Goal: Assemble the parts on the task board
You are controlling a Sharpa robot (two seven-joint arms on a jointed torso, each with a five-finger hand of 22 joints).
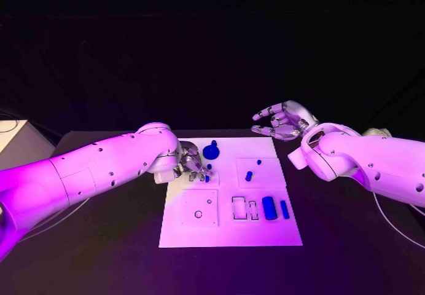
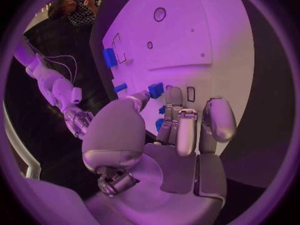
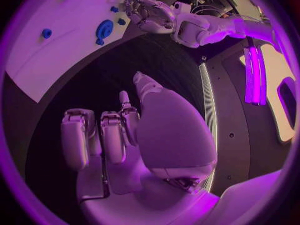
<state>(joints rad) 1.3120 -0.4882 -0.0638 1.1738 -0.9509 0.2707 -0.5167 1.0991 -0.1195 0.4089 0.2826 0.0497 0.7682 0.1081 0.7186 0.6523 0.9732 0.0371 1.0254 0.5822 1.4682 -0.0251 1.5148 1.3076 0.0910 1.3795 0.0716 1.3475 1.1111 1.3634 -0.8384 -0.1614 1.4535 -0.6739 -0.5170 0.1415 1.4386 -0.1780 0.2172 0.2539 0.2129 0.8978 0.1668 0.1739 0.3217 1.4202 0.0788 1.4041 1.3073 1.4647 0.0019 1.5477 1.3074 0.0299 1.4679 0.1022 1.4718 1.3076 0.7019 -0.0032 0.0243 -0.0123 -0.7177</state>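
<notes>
The white task board (image 1: 228,230) lies in the middle of the black table. My left hand (image 1: 193,166) is low over its far left part, next to a round blue part (image 1: 210,150). In the left wrist view a small blue part (image 2: 155,90) lies just beyond the thumb tip, not yet pinched; two more blue bits (image 2: 160,110) are half hidden behind the fingers. My right hand (image 1: 284,121) hangs above the board's far right corner, fingers loosely bent and holding nothing. A blue block (image 1: 268,208) and a blue bar (image 1: 284,209) lie near the front right.
Two small blue parts (image 1: 249,176) stand on the board's right square. Rectangular slots (image 1: 239,208) and a small hole (image 1: 198,214) mark the front half. A pale box (image 1: 16,144) stands at the table's left edge. A cable (image 1: 390,215) runs beside my right arm.
</notes>
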